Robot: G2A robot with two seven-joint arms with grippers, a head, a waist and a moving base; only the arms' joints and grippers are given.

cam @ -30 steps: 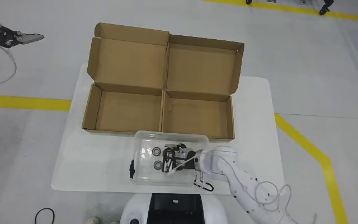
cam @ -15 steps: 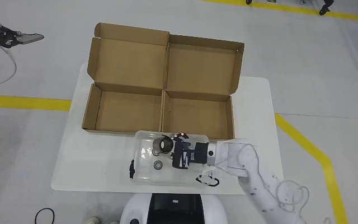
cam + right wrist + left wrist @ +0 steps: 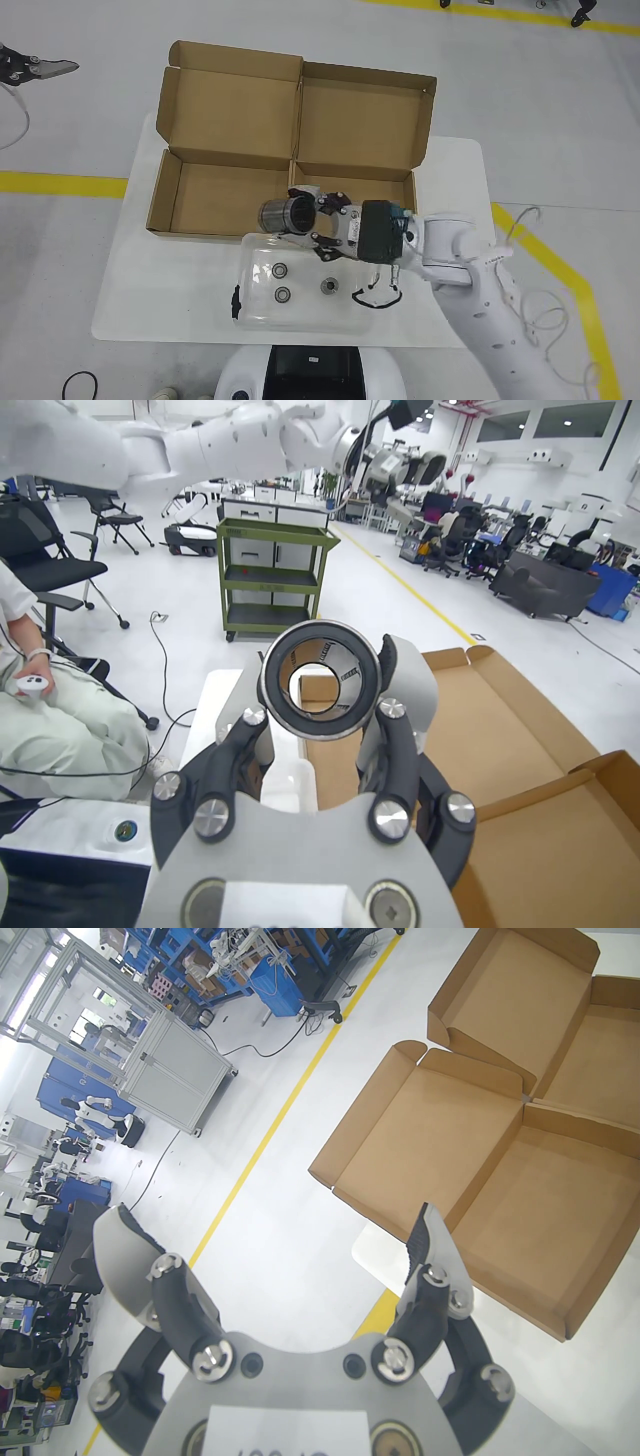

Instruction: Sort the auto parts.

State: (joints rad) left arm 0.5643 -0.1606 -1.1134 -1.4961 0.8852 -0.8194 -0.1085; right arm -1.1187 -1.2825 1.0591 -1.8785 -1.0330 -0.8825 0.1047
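Steel cylindrical bearing, black-rimmed (image 3: 320,680), is clamped in my right gripper (image 3: 310,222) over the open brown cardboard box's (image 3: 215,200) near wall, beside the divider. Released here, I fear it strikes the wall and rolls into the wrong side. My left gripper's (image 3: 272,1228) jaws stand apart.

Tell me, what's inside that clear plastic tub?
Three small round parts lie in the clear tub. The right pincer, gripping a large bearing, hangs above its far edge and covers that strip; anything there is hidden.

Tally of things
One large bearing (image 3: 278,214) and three small parts (image 3: 282,268) are showing, with one clear bin (image 3: 300,312) and two cardboard boxes (image 3: 230,200) standing open.
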